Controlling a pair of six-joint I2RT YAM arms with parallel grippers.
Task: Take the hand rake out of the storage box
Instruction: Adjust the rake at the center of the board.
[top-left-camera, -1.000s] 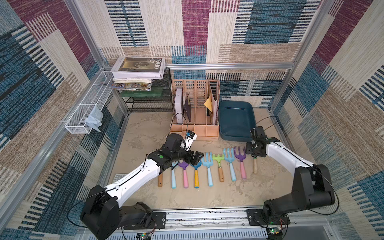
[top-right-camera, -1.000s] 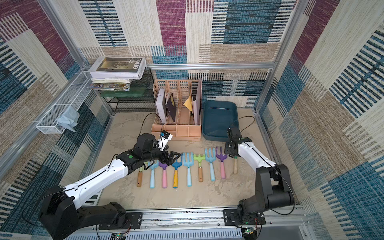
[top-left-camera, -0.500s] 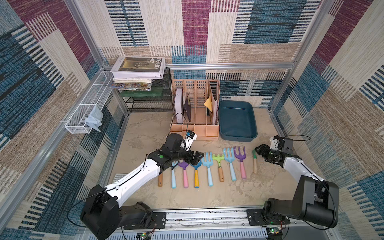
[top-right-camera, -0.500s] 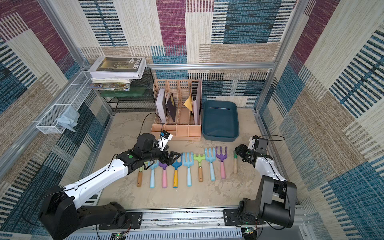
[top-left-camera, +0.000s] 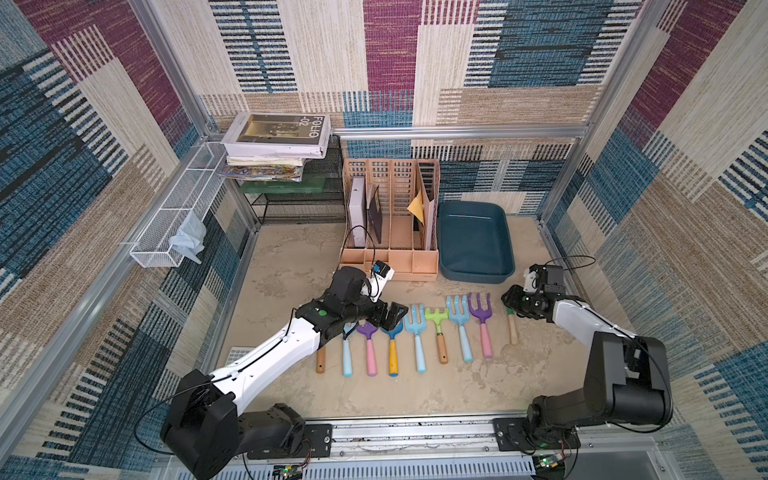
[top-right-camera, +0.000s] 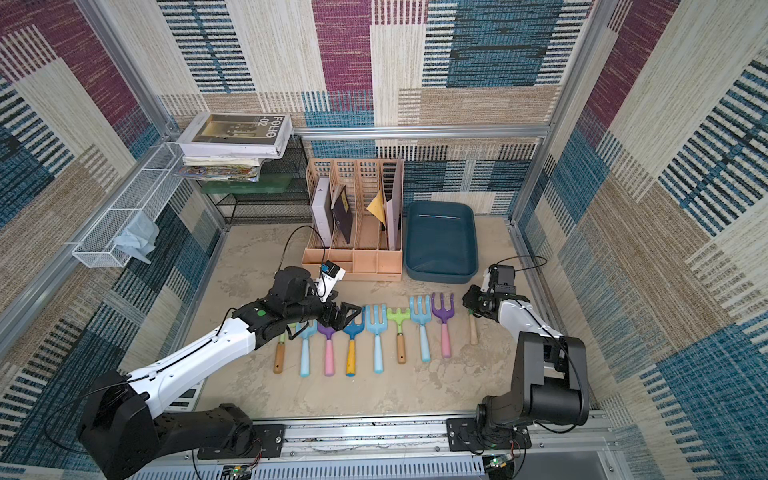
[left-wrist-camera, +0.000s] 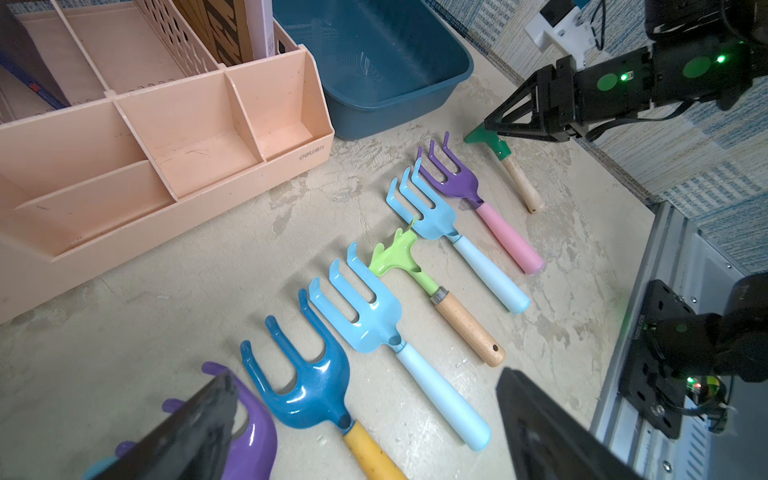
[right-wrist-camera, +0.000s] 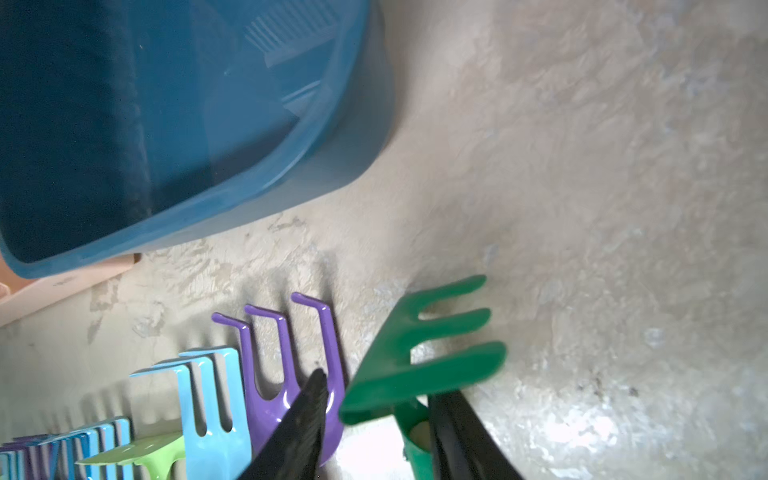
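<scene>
The green hand rake (top-left-camera: 512, 330) (top-right-camera: 473, 332) (left-wrist-camera: 517, 176) (right-wrist-camera: 415, 353) with a wooden handle lies on the table at the right end of a row of rakes, outside the storage box. The teal storage box (top-left-camera: 473, 274) (top-right-camera: 440, 274) (left-wrist-camera: 374, 112) (right-wrist-camera: 208, 208) stands behind it with nothing inside. My right gripper (top-left-camera: 508, 300) (top-right-camera: 469, 302) (left-wrist-camera: 486, 126) (right-wrist-camera: 378, 384) sits low over the rake's head, jaws partly apart astride the green neck, with a gap on one side. My left gripper (top-left-camera: 395, 313) (top-right-camera: 349, 311) (left-wrist-camera: 363, 374) hovers wide open over the blue rake with the yellow handle.
Several coloured rakes (top-left-camera: 415, 332) lie side by side across the middle of the table. A peach file organizer (top-left-camera: 390, 257) stands left of the box. A white wire basket (top-left-camera: 166, 232) hangs on the left wall, and books (top-left-camera: 276, 137) are stacked on a black rack behind.
My right gripper has moved from the box's front edge out toward the right wall, and its jaws have narrowed. The green rake has stayed on the table. The left arm has not moved.
</scene>
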